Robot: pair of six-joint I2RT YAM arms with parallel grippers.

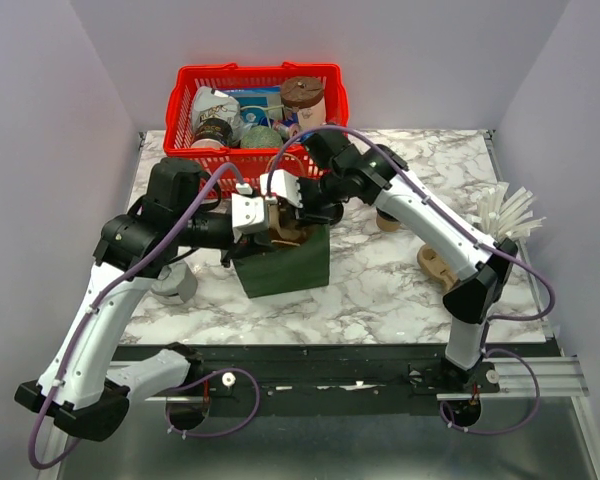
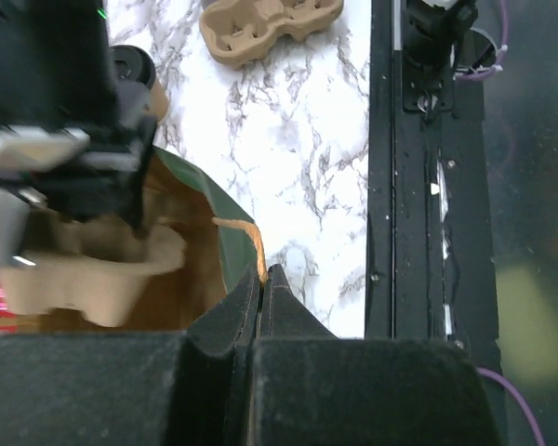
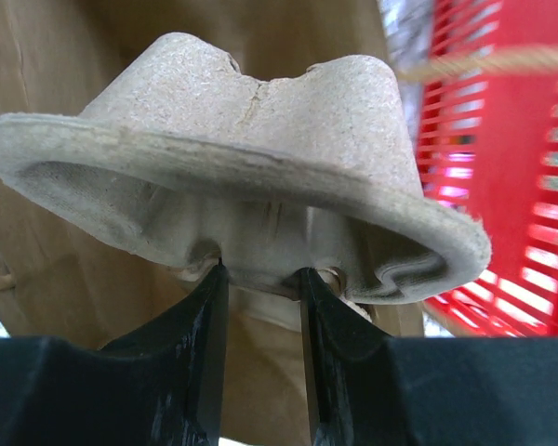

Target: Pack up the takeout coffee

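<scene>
The left pincer (image 2: pixel 263 279) is pinched on the handle of the dark green paper bag (image 1: pixel 290 265), and the right pincer (image 3: pixel 260 279) is clamped on a brown moulded-pulp two-cup carrier (image 3: pixel 260 111) at the bag's mouth. The small tan kraft-paper cup (image 1: pixel 389 222) sits on the marble-patterned desk (image 1: pixel 380 295), partly hidden behind the right arm (image 1: pixel 420 215).

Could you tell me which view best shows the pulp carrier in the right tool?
Right wrist: the carrier fills the frame, pinched by the right tool. Left wrist shows it at the bag, partly hidden; top external, a sliver.
</scene>
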